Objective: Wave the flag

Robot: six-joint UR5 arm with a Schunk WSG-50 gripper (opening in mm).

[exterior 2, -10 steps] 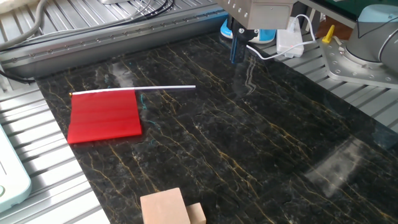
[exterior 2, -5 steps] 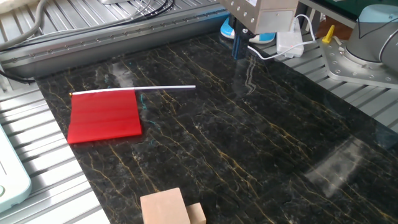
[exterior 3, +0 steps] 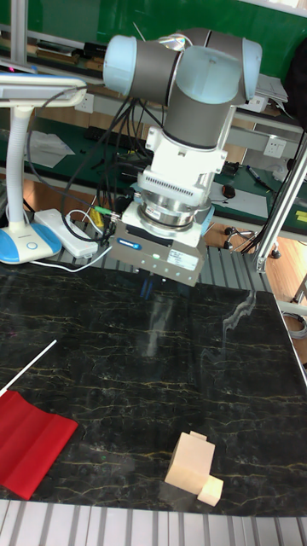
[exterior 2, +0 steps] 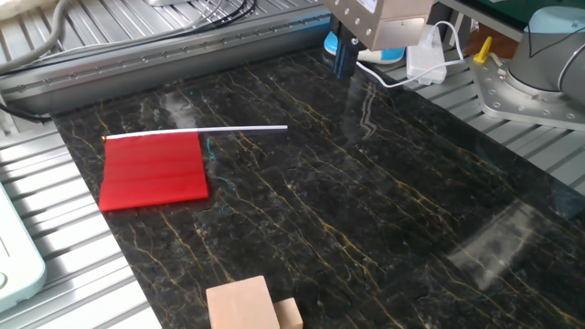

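Note:
The flag lies flat on the dark marble table [exterior 2: 366,210], with its red sheet [exterior 2: 154,171] at the left and its thin white stick [exterior 2: 242,131] running along the far edge and sticking out to the right. In the tall fixed view the red sheet [exterior 3: 30,439] is at the bottom left, with the stick [exterior 3: 30,365] above it. My gripper [exterior 2: 345,62] hangs over the table's far edge, well to the right of the flag and clear of it. Its dark fingers [exterior 3: 147,288] point down, close together, with nothing between them.
A light wooden block pair [exterior 2: 249,304] sits at the table's near edge. Behind the gripper are a white lamp with a blue base [exterior 3: 24,243] and a white adapter [exterior 2: 426,57] with cables. A metal rail [exterior 2: 164,68] runs along the back left. A pale tray [exterior 2: 14,260] is at the left.
The gripper has shifted slightly left, toward the back edge. The flag has not moved.

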